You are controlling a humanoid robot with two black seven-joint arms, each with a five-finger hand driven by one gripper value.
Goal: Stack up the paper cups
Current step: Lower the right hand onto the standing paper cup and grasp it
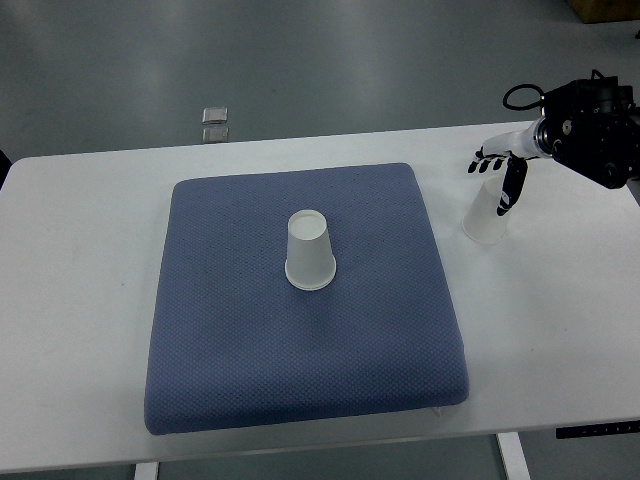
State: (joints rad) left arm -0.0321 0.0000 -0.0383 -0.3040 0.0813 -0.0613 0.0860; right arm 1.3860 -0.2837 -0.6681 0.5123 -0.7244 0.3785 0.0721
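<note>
Two paper cups, neither stacked yet: the job is barely begun.

Nearest the camera, well apart from the fingers and to their left, one upside-down cup (309, 250) stands rim-down on the blue cushion (220, 330), untouched. Farther off, on the bare white table (560, 330) just beside the cushion's edge, the second cup (485, 216) stands directly under the right hand (500, 172). Its fingers (487, 160) spread loosely above the cup while the dark thumb lies down the cup's side; whether they truly clamp it I cannot tell. By my reckoning, lifting this cup and lowering it over the other one remains.
</note>
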